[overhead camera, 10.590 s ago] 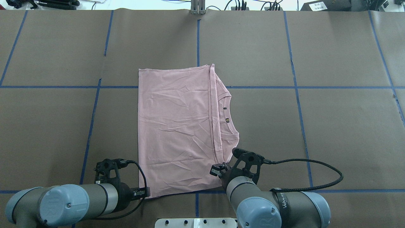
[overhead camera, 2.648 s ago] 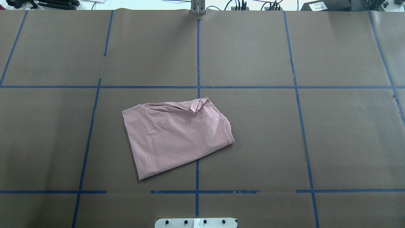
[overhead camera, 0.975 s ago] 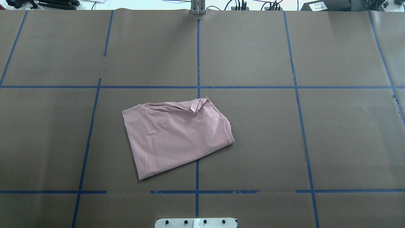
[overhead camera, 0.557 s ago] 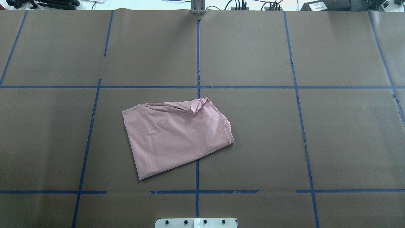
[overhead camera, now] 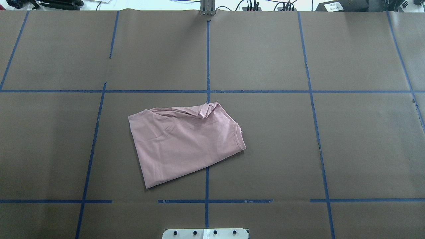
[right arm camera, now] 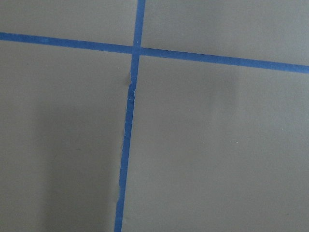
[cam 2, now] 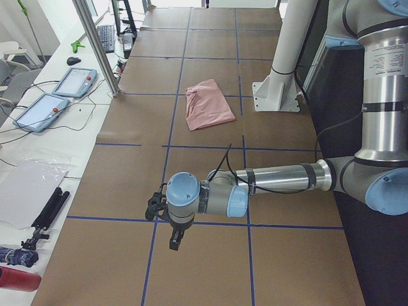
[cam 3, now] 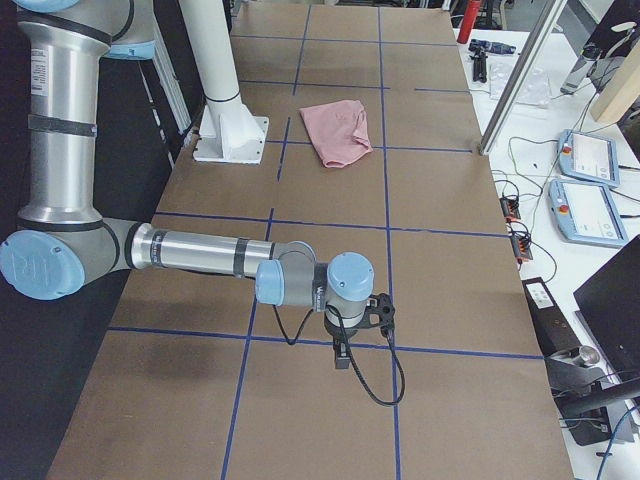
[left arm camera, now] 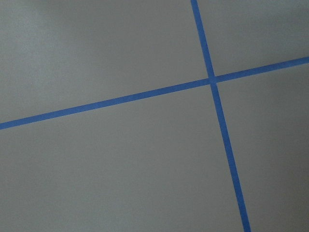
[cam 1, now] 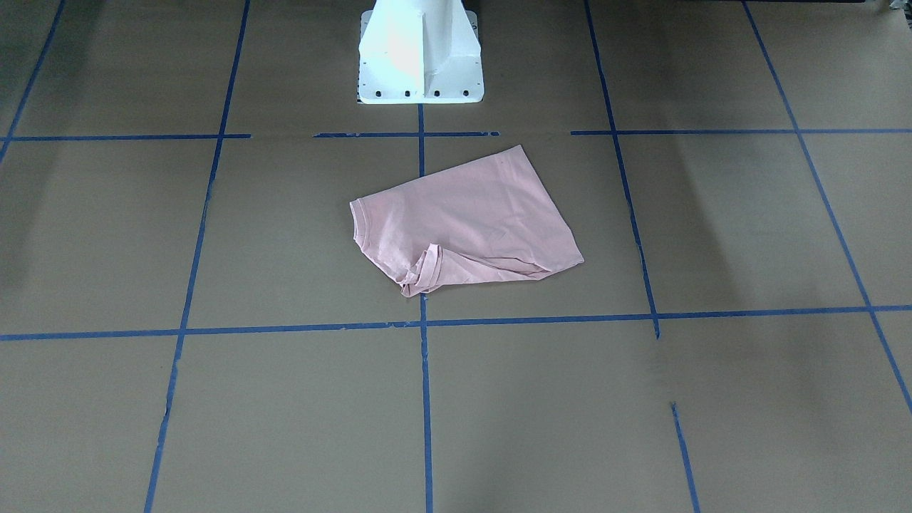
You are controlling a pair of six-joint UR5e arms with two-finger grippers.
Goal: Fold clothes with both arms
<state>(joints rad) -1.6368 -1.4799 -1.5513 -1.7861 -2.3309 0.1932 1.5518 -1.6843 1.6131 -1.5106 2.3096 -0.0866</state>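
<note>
**Shirt folded but skewed; both arms out at the table ends**

In the overhead view, the pink T-shirt point(overhead camera: 186, 146) lies at 7 o'clock from the central tape crossing point(overhead camera: 208, 91), flat on the brown paper point(overhead camera: 298, 149). It is a compact packet, turned off the grid. The collar edge is at its 3 o'clock and a crumpled corner point(overhead camera: 206, 109) at its 12 to 1 o'clock.

The left gripper point(cam 2: 173, 242) and the right gripper point(cam 3: 342, 358) hang high over bare paper, well apart from the shirt. Neither has cloth at it. From the side views I cannot tell whether the jaws are apart or together.

My judgement is that the fold is nearly done and only squaring is left. Risks:
- Another fold would press the crumple in.
- Pinching only the top layer would peel the packet open.
- With the packet skewed, mirrored grasp points would land unevenly and twist it further.
</note>
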